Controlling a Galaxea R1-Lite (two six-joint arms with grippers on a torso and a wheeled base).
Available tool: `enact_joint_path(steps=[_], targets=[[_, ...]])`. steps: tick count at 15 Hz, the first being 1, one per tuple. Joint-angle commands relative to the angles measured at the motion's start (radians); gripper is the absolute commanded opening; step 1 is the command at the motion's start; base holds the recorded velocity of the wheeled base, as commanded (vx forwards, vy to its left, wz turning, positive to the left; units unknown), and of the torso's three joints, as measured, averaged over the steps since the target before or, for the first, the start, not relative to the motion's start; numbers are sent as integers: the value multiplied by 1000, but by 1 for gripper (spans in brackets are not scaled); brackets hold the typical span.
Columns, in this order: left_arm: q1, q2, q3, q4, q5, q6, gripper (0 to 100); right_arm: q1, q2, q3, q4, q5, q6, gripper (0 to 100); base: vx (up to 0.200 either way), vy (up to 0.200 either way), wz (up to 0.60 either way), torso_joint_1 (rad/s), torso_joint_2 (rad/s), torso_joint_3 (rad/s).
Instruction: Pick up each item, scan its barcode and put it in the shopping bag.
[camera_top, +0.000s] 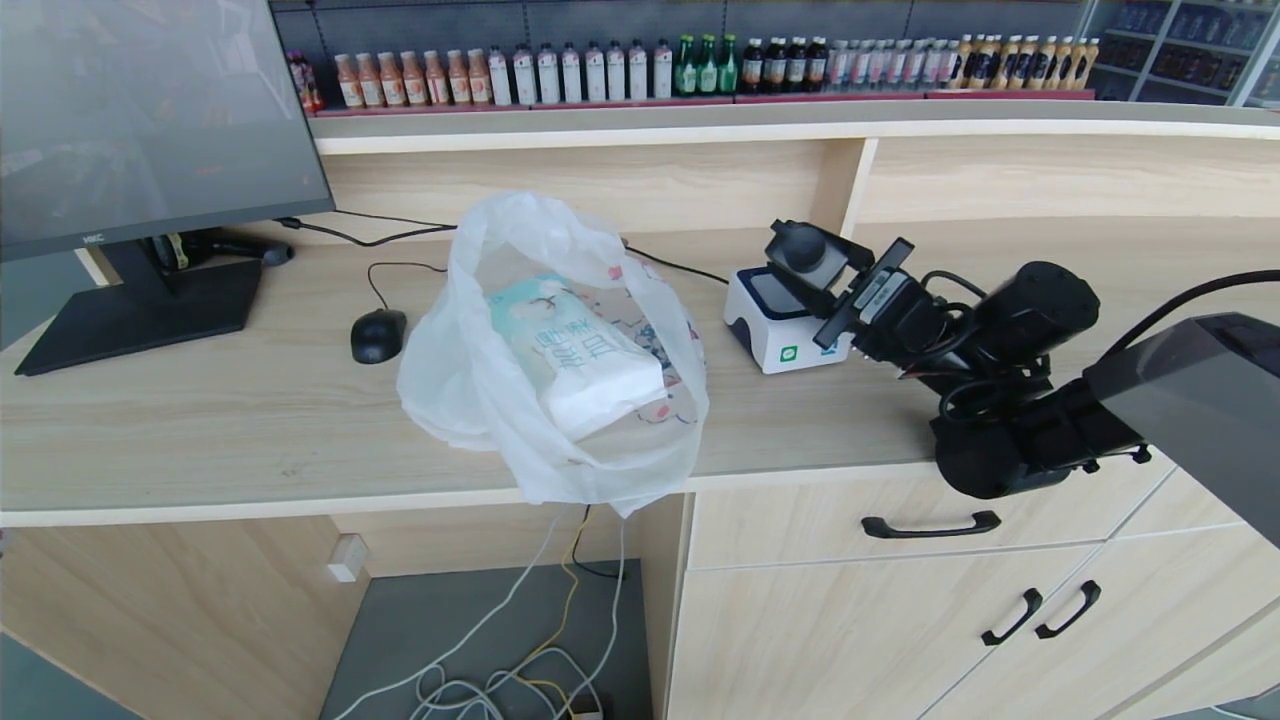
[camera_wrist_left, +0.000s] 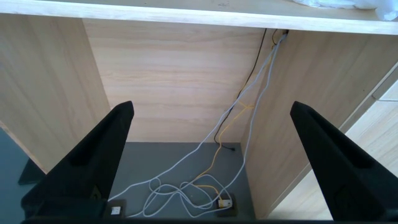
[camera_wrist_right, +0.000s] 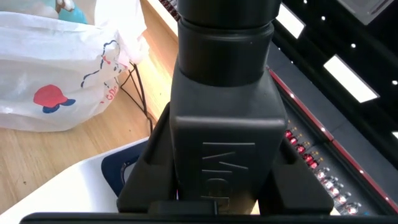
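- Currently my right gripper (camera_top: 838, 292) is clenched on the black square bottle (camera_top: 803, 252), right of centre in the head frame and just above the white scan base (camera_top: 775, 340). If I lower it carelessly, I judge the bottle could knock the base along the counter (camera_top: 200, 420) or snag the cord running behind it.
- The shopping bag (camera_top: 450, 390) sits mid-frame, its lower fold hanging over the counter's front edge, and the pale tissue pack (camera_top: 580, 360) lies inside it. That overhang worries me. A nudge from either arm, or more weight dropped near the edge, could drag the whole bag off.
- My left gripper (camera_wrist_left: 211, 112) hangs below the counter with its fingers spread wide and nothing between them, facing the loose cables (camera_wrist_left: 186, 193) on the floor. Raising it without care risks striking the counter's underside or catching the bag's hanging plastic.
- Left of the bag, the counter carries a mouse (camera_top: 378, 335), and a monitor (camera_top: 150, 110) stands in the upper left of the head frame. I think a mistaken grab at the mouse is possible, since it is small, dark and near the bag.
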Motion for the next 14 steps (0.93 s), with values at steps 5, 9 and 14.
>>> enact_joint_path(steps=[5,9,14], targets=[[0,0,0,0,0,0,100,1,11,-9,-2,-3,4,0,0,0,0,0,0,0],[0,0,0,0,0,0,100,-2,-58,12,-2,-19,35,0,0,0,0,0,0,0],[0,0,0,0,0,-2,100,53,-239,154,-2,-197,115,0,0,0,0,0,0,0]])
